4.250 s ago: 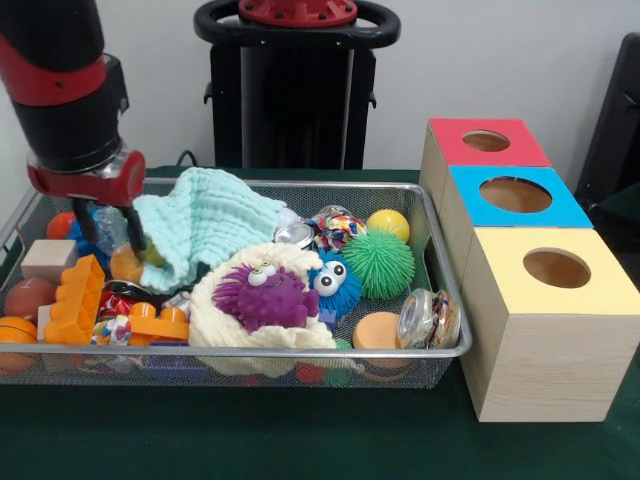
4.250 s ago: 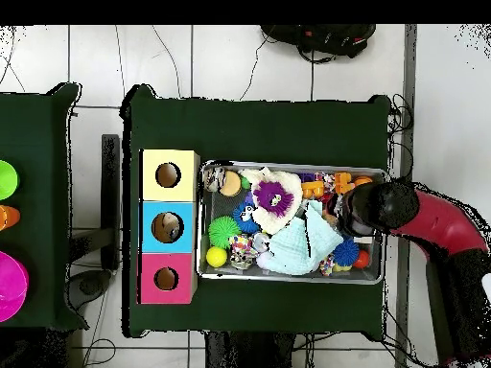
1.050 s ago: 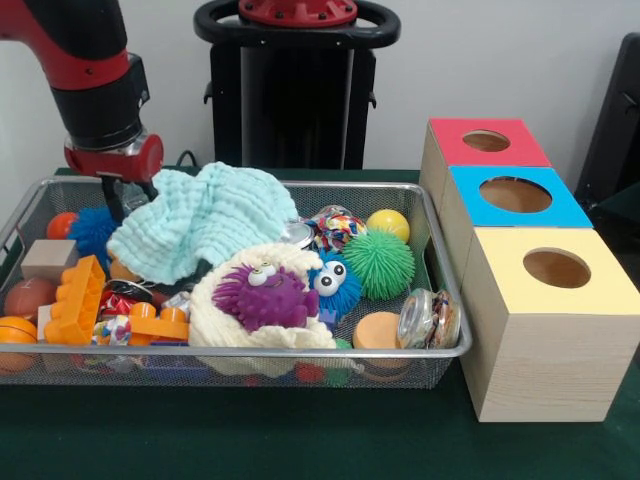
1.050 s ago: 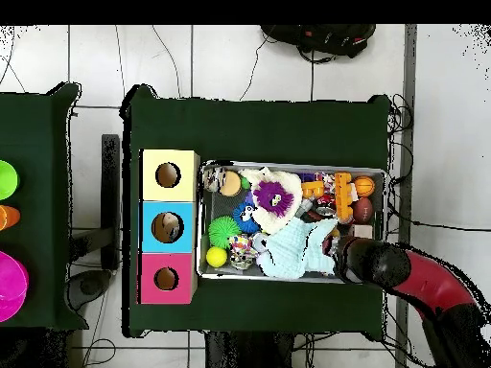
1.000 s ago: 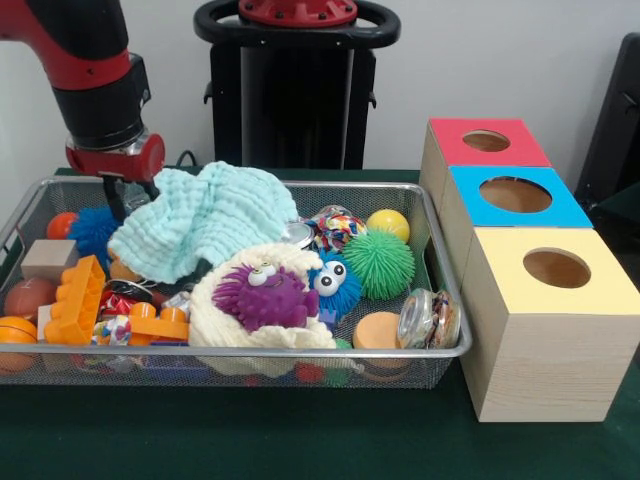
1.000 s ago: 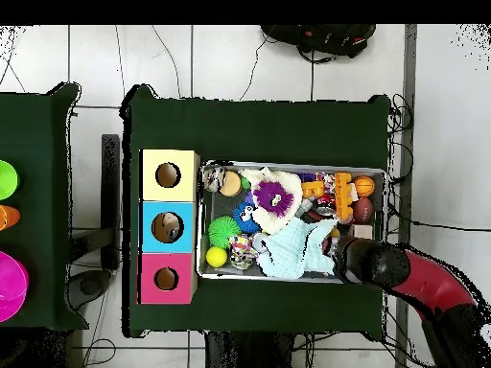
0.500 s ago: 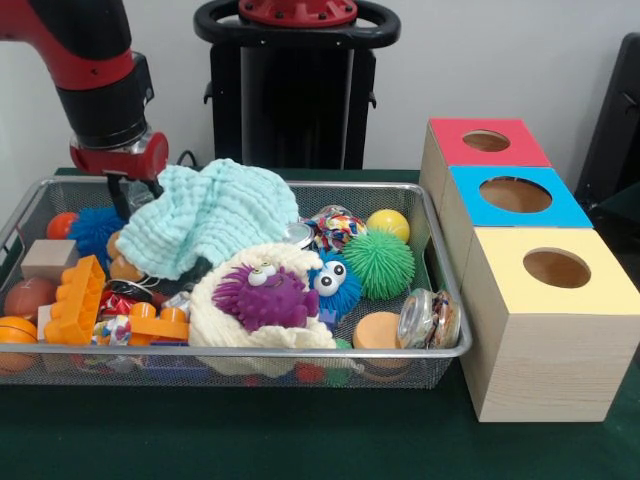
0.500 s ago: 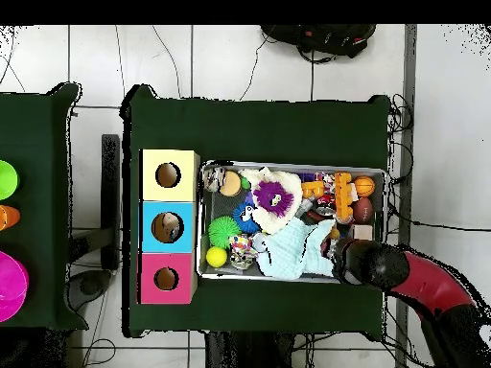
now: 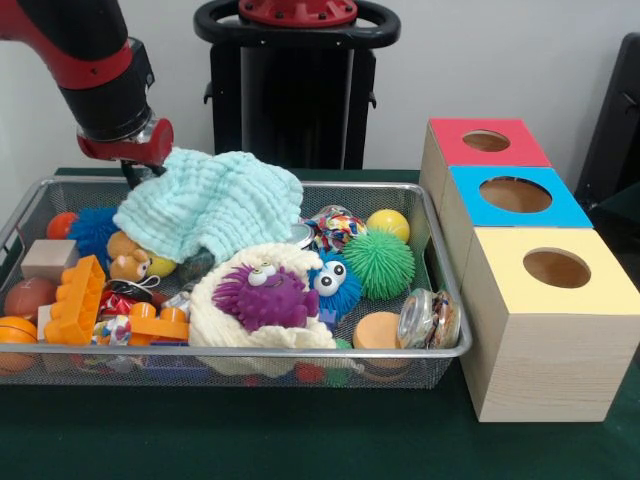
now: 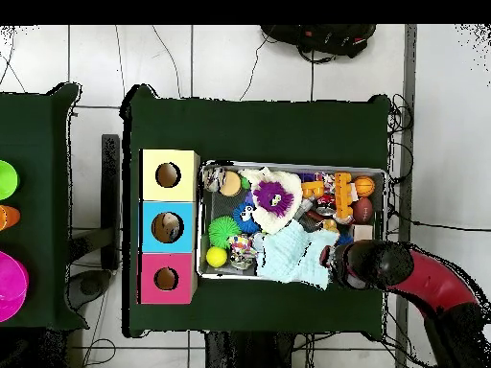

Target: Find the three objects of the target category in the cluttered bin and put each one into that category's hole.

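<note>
Front view: the red and black arm comes down at the far left of the wire bin (image 9: 440, 352), and the gripper (image 9: 138, 172) is clamped on a corner of the mint cloth (image 9: 212, 208), which hangs lifted and draped over the toys. Beneath it, a small orange plush (image 9: 128, 262) peeks out beside the orange brick (image 9: 76, 298). The purple fuzzy monster (image 9: 264, 294) sits mid-bin, green spiky ball (image 9: 380, 263) to its right. Three boxes stand right of the bin: red (image 9: 487, 142), blue (image 9: 515, 195), yellow (image 9: 556, 268).

Overhead view: the cloth (image 10: 292, 255) lies against the bin's edge nearest the robot, gripper (image 10: 336, 261) touching it.
</note>
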`<action>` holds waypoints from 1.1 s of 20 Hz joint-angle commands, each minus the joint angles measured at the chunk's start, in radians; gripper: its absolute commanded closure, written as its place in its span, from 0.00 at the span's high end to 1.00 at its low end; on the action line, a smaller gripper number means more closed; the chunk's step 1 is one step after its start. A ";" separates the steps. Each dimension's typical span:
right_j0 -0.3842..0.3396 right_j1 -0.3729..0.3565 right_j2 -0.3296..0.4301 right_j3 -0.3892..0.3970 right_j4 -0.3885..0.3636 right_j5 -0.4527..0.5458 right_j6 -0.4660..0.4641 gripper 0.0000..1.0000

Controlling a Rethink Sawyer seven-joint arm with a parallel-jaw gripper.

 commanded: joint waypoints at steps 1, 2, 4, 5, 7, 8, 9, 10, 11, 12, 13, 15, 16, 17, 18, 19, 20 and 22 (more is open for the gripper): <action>-0.024 0.009 0.113 -0.052 -0.003 0.067 -0.171 0.00; -0.024 0.009 0.113 -0.050 -0.004 0.068 -0.166 0.00; -0.023 0.011 0.116 -0.051 -0.006 0.072 -0.163 0.00; -0.023 0.012 0.118 -0.053 -0.006 0.075 -0.163 0.00; -0.025 0.017 0.122 -0.058 -0.007 0.082 -0.165 0.00; -0.028 0.020 0.125 -0.058 -0.006 0.085 -0.168 0.00; -0.030 0.023 0.129 -0.058 -0.005 0.087 -0.170 0.00; -0.033 0.023 0.130 -0.053 -0.007 0.082 -0.170 0.00; -0.035 0.023 0.131 -0.047 -0.008 0.078 -0.170 0.00; -0.038 0.026 0.133 -0.048 -0.009 0.078 -0.172 0.00; -0.039 0.029 0.134 -0.051 -0.011 0.080 -0.173 0.00; -0.038 0.042 0.138 -0.070 -0.012 0.099 -0.185 0.00; -0.030 0.049 0.139 -0.091 -0.017 0.115 -0.193 0.00; -0.022 0.056 0.141 -0.112 -0.021 0.130 -0.201 0.00; -0.007 0.055 0.136 -0.131 -0.030 0.142 -0.201 0.00; 0.012 0.055 0.131 -0.153 -0.041 0.153 -0.199 0.00; 0.032 0.060 0.126 -0.176 -0.048 0.161 -0.191 0.00; 0.067 0.064 0.115 -0.214 -0.054 0.190 -0.175 0.00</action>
